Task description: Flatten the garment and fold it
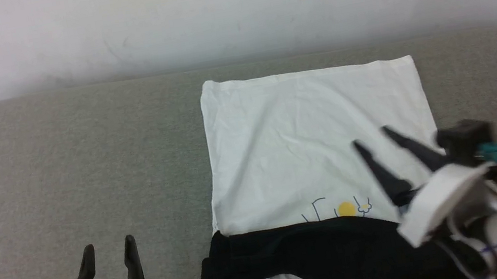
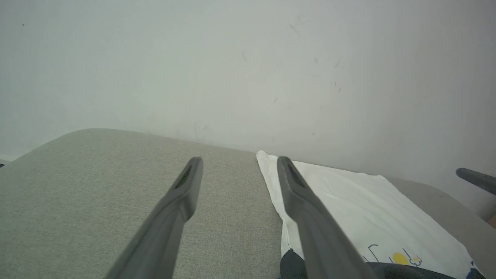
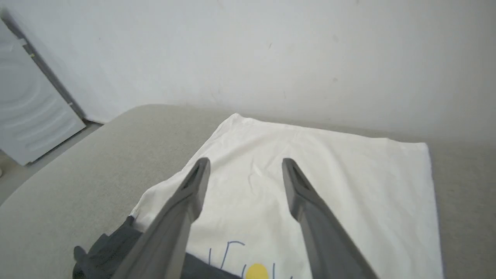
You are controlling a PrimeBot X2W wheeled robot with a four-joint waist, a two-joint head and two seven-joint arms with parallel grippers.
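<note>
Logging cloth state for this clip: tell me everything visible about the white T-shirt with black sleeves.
The soft white T-shirt lies mostly flat on the grey woven fabric surface, hem toward the pale wall, lightly creased. Its black sleeve cloth is folded over the near end, bunched, right up against the small yellow-and-blue line drawing. The open right pincer hangs over its near right part, gripping nothing; it is not touching the shirt.

the garment (image 1: 309, 139) is white in the body, black at the sleeves and neckband, with a small chest drawing (image 1: 341, 209) in thin blue lines and a yellow dot. my left gripper (image 1: 109, 242) and right gripper (image 1: 370, 136) have black fingers; my right wrist shell (image 1: 440, 198) is white. the padded surface (image 1: 56, 166) is plain grey-green weave, the wall (image 1: 226, 7) off-white
</note>
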